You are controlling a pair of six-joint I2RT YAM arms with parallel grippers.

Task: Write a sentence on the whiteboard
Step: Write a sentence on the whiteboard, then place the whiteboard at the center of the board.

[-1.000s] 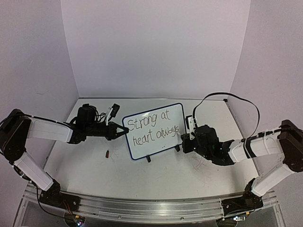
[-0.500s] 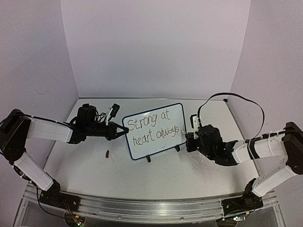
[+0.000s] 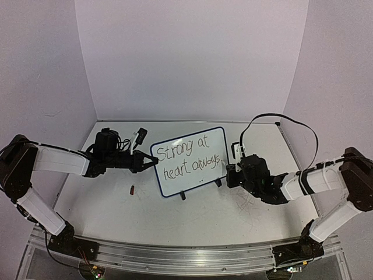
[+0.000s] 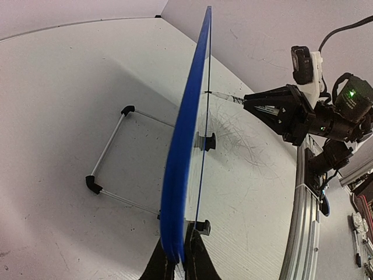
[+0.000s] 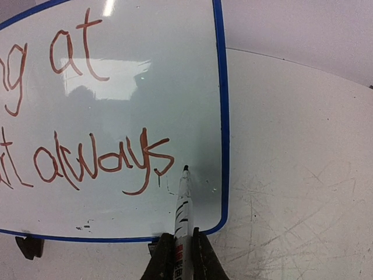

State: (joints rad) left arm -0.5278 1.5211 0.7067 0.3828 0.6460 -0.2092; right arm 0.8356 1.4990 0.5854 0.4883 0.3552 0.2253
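Plain pale lilac panels close in the scene: a back wall (image 3: 192, 58), a left wall (image 3: 41, 70) and a right wall (image 3: 341, 76). The white worktop (image 3: 175, 221) is matte and scuffed, with fine dark scratches on its right side. A metal rail (image 3: 186, 256) runs along its near edge. The light is soft and even.

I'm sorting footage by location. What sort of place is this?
Probably a robotics lab test cell: plain walls box in a scuffed white table, two robot arms are bolted to a metal rail at its near edge, with a small whiteboard as prop.
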